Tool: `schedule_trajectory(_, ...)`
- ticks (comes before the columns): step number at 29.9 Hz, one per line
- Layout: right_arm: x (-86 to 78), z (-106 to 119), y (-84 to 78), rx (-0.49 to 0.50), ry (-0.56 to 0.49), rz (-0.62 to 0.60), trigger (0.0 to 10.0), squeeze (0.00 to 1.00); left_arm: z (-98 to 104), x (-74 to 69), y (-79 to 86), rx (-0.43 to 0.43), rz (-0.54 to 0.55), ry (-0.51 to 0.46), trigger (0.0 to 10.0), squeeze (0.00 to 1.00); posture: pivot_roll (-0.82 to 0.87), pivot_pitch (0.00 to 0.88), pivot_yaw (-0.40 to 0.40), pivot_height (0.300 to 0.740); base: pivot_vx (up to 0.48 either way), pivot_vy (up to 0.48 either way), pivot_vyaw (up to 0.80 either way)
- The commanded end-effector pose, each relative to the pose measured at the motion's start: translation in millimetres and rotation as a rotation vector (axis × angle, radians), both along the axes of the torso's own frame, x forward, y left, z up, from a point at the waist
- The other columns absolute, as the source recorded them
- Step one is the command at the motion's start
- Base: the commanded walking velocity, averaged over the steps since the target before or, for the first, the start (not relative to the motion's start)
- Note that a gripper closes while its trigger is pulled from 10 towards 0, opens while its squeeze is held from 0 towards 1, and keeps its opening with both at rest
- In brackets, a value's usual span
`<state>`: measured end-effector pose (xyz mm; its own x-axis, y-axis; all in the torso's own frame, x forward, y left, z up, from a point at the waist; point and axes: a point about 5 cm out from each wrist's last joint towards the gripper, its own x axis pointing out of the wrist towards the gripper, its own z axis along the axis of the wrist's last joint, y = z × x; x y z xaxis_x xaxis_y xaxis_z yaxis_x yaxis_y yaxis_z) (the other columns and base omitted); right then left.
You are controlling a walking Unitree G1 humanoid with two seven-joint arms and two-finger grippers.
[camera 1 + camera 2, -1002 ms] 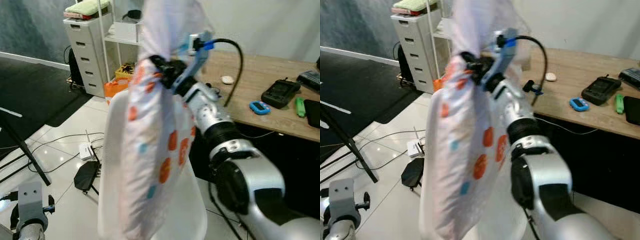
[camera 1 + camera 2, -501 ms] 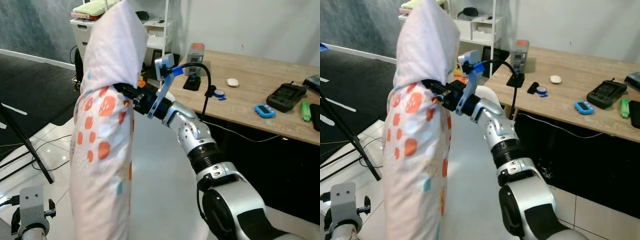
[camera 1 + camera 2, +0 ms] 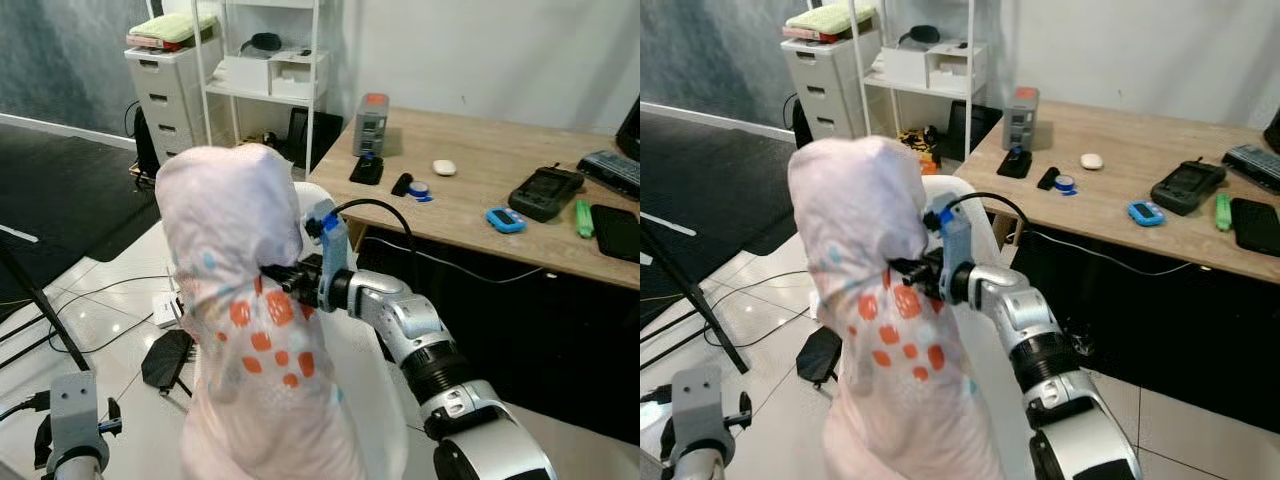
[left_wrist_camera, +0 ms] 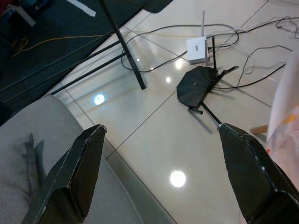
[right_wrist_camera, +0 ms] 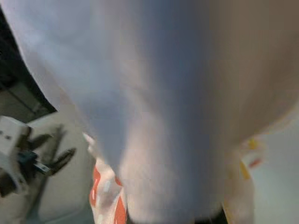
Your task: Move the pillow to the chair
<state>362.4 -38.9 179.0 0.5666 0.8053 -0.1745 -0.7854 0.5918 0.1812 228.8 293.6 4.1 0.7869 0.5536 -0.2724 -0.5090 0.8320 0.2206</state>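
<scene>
White pillow [image 3: 250,330] w/ orange dots pinched mid-body by right tool [image 3: 283,281], upright over white chair [image 3: 365,390]; left tool [image 4: 163,177] spread.

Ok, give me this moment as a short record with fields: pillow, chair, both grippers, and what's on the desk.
pillow: white with orange dots, held upright over the chair
chair: white, mostly hidden behind the pillow
right gripper: shut on the pillow's middle
left gripper: open, idle above the floor
desk: wooden, beside the chair, with small gadgets on it
</scene>
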Motion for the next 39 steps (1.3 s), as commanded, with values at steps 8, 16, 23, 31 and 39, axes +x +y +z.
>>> schedule_trajectory(8, -1.9, -15, -8.1, -0.146, 0.070, -0.043, 10.0, 0.00, -7, -3.7, -6.0, -0.014, -0.016, 0.030, 10.0, 0.00, -0.15, 0.115, -0.008, 0.695, 0.000, 0.000, 0.00)
schedule_trajectory(16, -6.5, -30, -23.2, -0.307, 0.149, -0.081, 10.0, 0.00, -8, -5.1, -7.3, -0.018, -0.022, 0.037, 10.0, 0.00, -0.15, 0.120, -0.006, 0.670, 0.000, 0.000, 0.00)
schedule_trajectory(23, -2.9, -37, -49.6, -0.489, 0.146, -0.122, 10.0, 0.00, -10, -5.1, -9.6, -0.023, -0.027, 0.039, 10.0, 0.00, -0.15, 0.122, -0.007, 0.640, 0.000, 0.000, 0.00)
schedule_trajectory(31, 6.7, -42, -113.0, -0.644, 0.182, -0.346, 10.0, 0.00, -11, -3.8, -13.9, -0.045, -0.035, 0.035, 10.0, 0.00, -0.15, 0.122, -0.011, 0.600, 0.000, 0.000, 0.00)
schedule_trajectory(39, 3.4, -55, -129.6, -0.564, 0.275, -0.425, 10.0, 0.00, -9, -1.3, -13.6, -0.057, -0.033, 0.022, 10.0, 0.00, -0.15, 0.123, -0.012, 0.565, 0.000, 0.000, 0.00)
